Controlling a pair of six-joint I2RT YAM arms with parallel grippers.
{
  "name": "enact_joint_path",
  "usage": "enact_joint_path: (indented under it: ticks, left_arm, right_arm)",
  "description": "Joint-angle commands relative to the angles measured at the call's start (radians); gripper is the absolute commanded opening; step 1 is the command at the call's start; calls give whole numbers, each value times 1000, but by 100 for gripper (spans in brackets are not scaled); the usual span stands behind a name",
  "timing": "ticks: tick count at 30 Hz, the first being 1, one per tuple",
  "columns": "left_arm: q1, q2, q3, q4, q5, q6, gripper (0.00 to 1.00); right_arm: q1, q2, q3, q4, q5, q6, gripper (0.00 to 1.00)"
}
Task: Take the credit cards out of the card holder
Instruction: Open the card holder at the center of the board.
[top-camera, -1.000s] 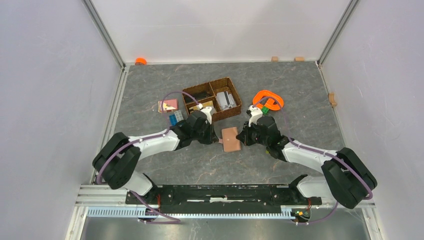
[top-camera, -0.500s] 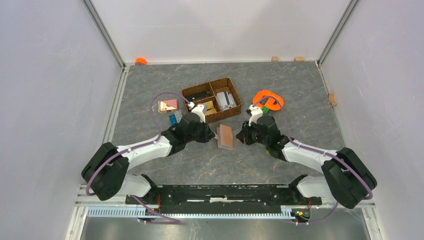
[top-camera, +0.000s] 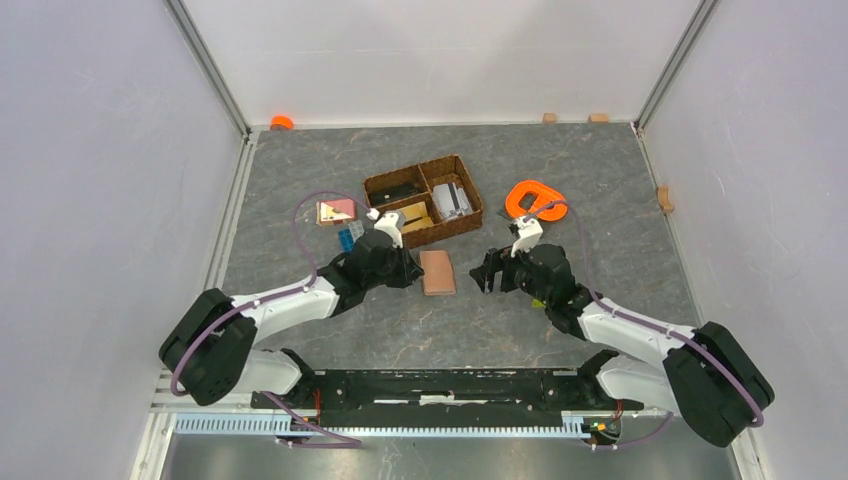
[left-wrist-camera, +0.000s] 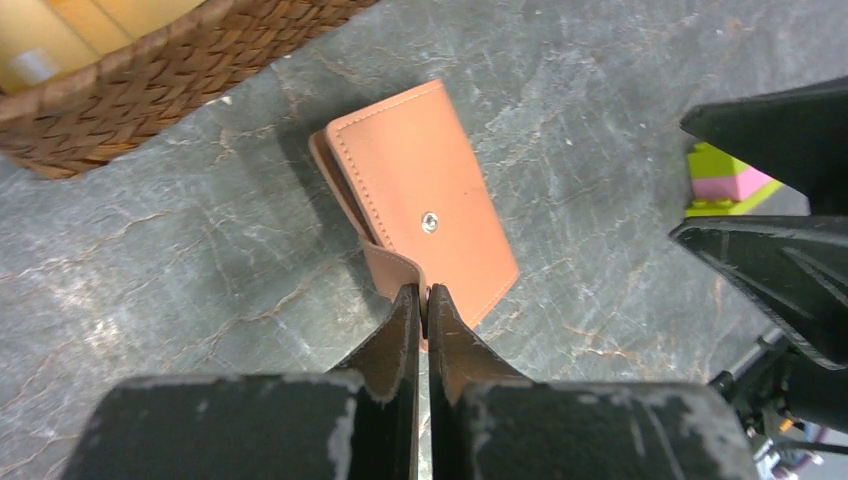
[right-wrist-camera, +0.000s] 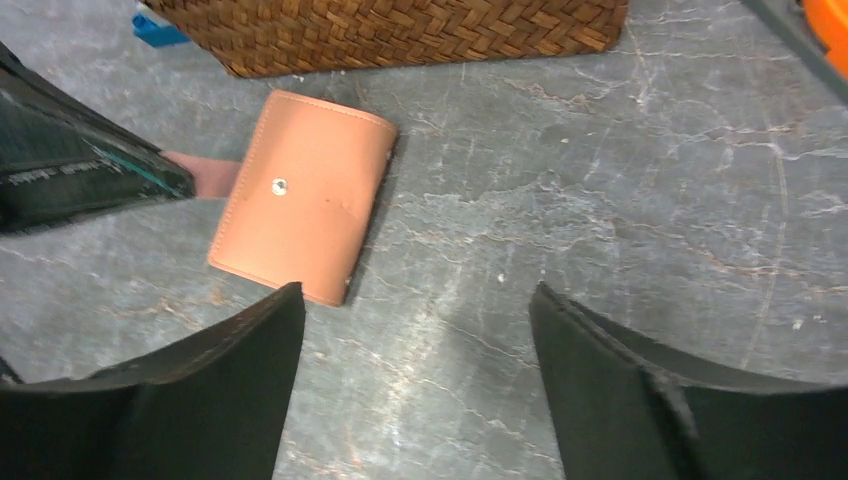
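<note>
Grey marbled desk (top-camera: 600, 200) carries a woven basket (top-camera: 478, 212). Just in front of it the card holder (top-camera: 437, 272) hangs tilted off the desk. The left gripper (left-wrist-camera: 421, 295) is clenched on its strap tab (left-wrist-camera: 392, 268), and the right gripper (right-wrist-camera: 415, 300) hangs released nearby. Grey pieces in the basket's right compartment may be credit cards (top-camera: 451, 197).

This looks like a robot test booth in a lab. Plain white walls (top-camera: 100, 200) and metal posts (top-camera: 207, 62) close in a grey table (top-camera: 600, 180), with two arms (top-camera: 290, 298) bolted to a rail (top-camera: 440, 388).
</note>
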Motion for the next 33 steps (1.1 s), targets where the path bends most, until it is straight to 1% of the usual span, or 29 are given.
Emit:
enact_joint_path:
  ticks: [1, 3, 6, 7, 9, 12, 17, 19, 23, 27, 30, 33]
  left_arm:
    - [23, -3, -3, 142, 142, 16, 2]
    - [26, -22, -12, 151, 138, 17, 2]
    - [26, -102, -65, 188, 101, 17, 4]
    - [26, -126, -76, 194, 91, 16, 4]
    - [26, -165, -93, 195, 71, 17, 2]
    - [26, -170, -100, 202, 63, 6, 2]
    - [23, -169, -95, 240, 157, 4, 2]
    - [23, -173, -99, 263, 190, 1, 2]
    - [20, -164, -98, 311, 258, -7, 2]
    - [20, -134, -86, 316, 282, -14, 2]
    - [19, -112, -77, 308, 287, -18, 2]
    - [20, -101, -61, 272, 275, -15, 2]
  right_arm:
    - [-4, -43, -48, 119, 45, 18, 98]
    - [-4, -48, -31, 75, 92, 36, 98]
    - [-4, -67, 3, -28, 193, 56, 98]
    - [-4, -78, 7, -35, 203, 55, 98]
    - [-4, -100, -1, -29, 209, 56, 98]
    - [-4, -124, -24, -7, 217, 67, 98]
    - [-4, -127, -44, 21, 243, 68, 98]
    - [-4, -128, -63, 58, 219, 61, 98]
    - [-4, -112, -95, 159, 84, 20, 98]
    - [-3, -56, -48, 132, -17, -4, 97]
    - [-5, -17, -26, 118, -48, -11, 97]
    - [-3, 19, -10, 110, -77, -19, 93]
